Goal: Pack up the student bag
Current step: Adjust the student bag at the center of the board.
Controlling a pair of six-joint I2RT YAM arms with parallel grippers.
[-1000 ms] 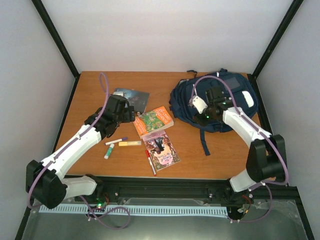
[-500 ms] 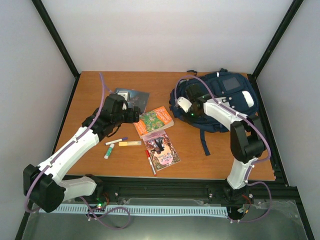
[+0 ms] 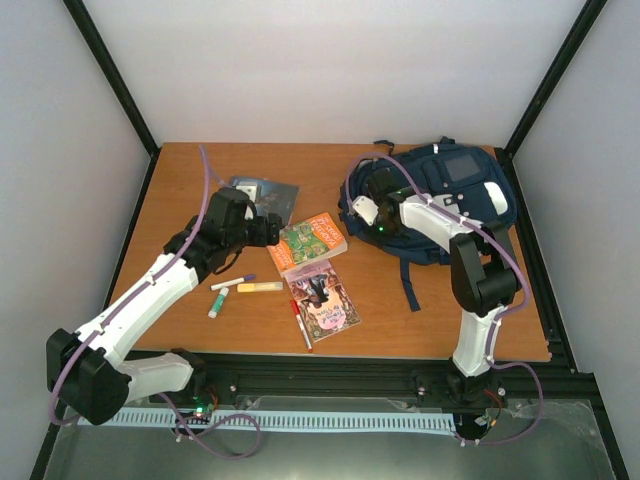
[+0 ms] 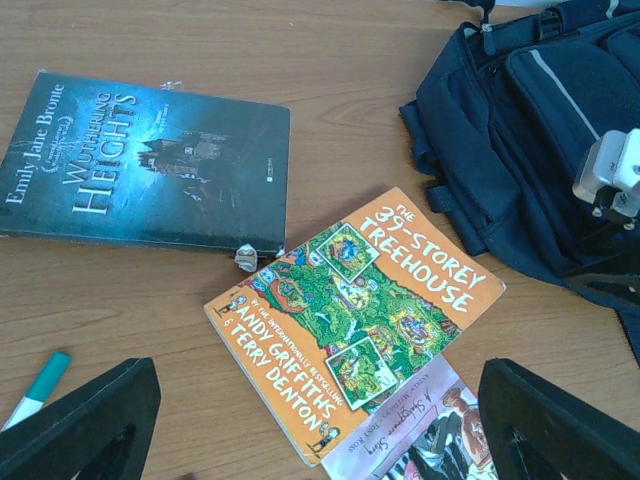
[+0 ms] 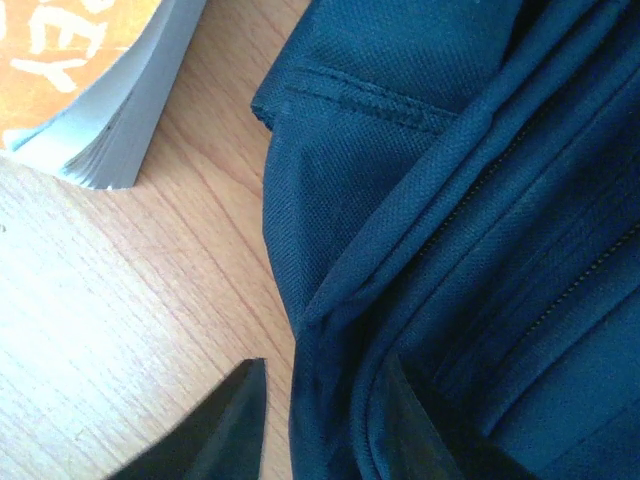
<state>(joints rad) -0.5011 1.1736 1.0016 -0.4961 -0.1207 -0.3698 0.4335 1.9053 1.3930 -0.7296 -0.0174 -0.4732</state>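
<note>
Right gripper (image 5: 322, 400), jaws apart, straddles the student bag (image 5: 450, 150) at its left edge; left gripper (image 4: 315, 400) gapes wide above orange book (image 4: 355, 300).

teal book (image 4: 150, 160) flat on wooden table (image 3: 320, 165) | orange book (image 4: 355, 310) just beside, overlapping pink book (image 4: 420, 430) | pens (image 3: 259, 287) near, left

right gripper (image 5: 320, 410) straddles student bag (image 5: 480, 200) edge | orange book (image 5: 70, 60) corner upper left | table (image 5: 120, 300)

Dark book (image 4: 150, 165) reads "Wuthering Heights", orange book (image 4: 355, 320) "39-Storey Treehouse"
</note>
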